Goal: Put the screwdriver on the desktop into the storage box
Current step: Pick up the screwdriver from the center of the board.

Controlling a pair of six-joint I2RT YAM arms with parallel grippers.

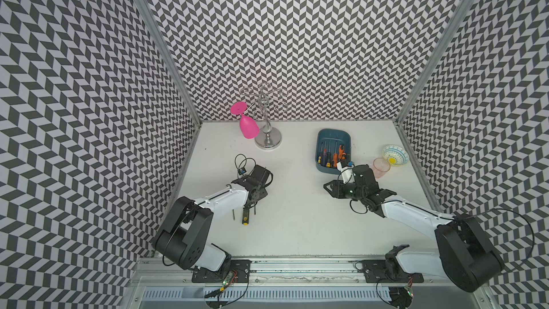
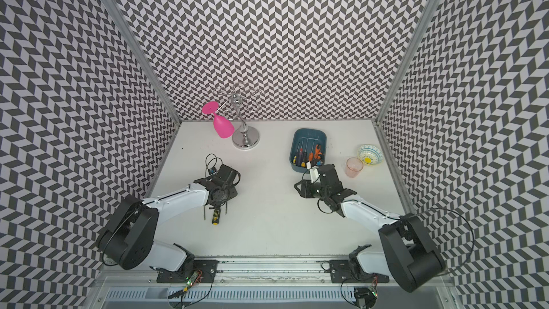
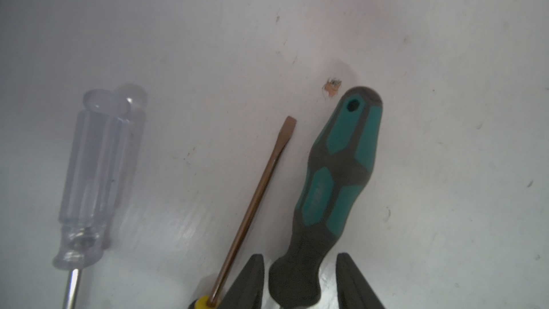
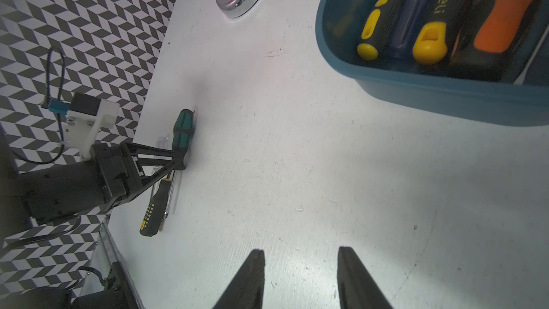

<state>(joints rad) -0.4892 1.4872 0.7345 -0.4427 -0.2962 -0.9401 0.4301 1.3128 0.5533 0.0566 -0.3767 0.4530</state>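
Note:
Three screwdrivers lie side by side on the white desktop (image 1: 297, 218) at the left. One has a teal-and-grey handle (image 3: 335, 173), one a clear handle (image 3: 98, 173), and one is black and yellow (image 1: 246, 216) with a flat blade. My left gripper (image 3: 300, 258) is open and straddles the neck of the teal handle, with a thin gap on each side. The dark teal storage box (image 1: 318, 150) stands at the back right and holds several screwdrivers. My right gripper (image 4: 300, 252) hangs open and empty over bare desktop just in front of the box.
A chrome rack (image 1: 268, 139) with a pink goblet (image 1: 249, 127) hanging from it stands at the back left. A pink clear cup (image 1: 381, 167) and a patterned bowl (image 1: 395, 154) sit right of the box. Chevron walls close in three sides.

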